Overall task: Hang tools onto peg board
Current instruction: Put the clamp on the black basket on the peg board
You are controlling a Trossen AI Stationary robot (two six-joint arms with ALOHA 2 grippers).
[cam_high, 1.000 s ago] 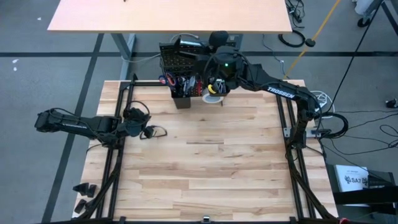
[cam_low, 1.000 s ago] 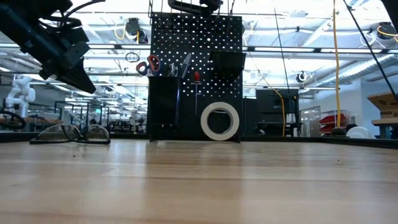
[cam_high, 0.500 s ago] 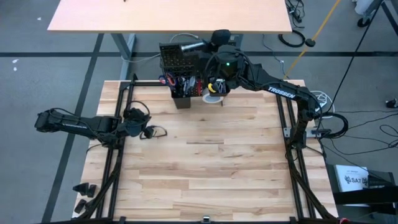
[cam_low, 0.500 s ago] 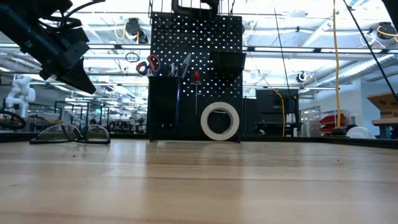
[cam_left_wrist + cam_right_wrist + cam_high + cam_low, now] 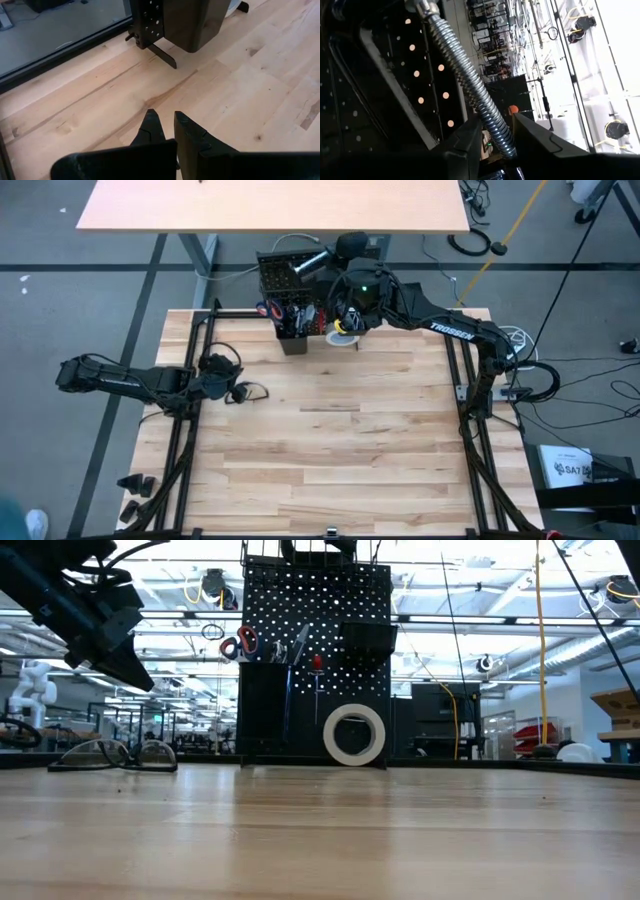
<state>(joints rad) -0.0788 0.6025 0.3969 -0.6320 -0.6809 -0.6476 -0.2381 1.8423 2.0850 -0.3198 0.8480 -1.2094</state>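
Currently:
right claw (image 5: pixel 492 137): at top edge of peg board (image 5: pixel 285 275), fingers narrowly parted around a threaded metal rod (image 5: pixel 465 80)
left claw (image 5: pixel 164 131): closed, empty, low over desk (image 5: pixel 330 450), near safety glasses (image 5: pixel 115 755)
writing: "TROSSEN" on right arm
tape roll (image 5: pixel 353 734): one, at board foot
scissors (image 5: pixel 238 644): one pair, in black bin

Surface: pale wood planks (image 5: pixel 330 450).
Far edge: peg board (image 5: pixel 315 660) is stood upright.
Left side: safety glasses (image 5: pixel 115 755) are set upright.

Two matte black jointed arms; the right arm (image 5: pixel 455 332) at upper right carries white "TROSSEN" lettering, a green light and looping black cables.
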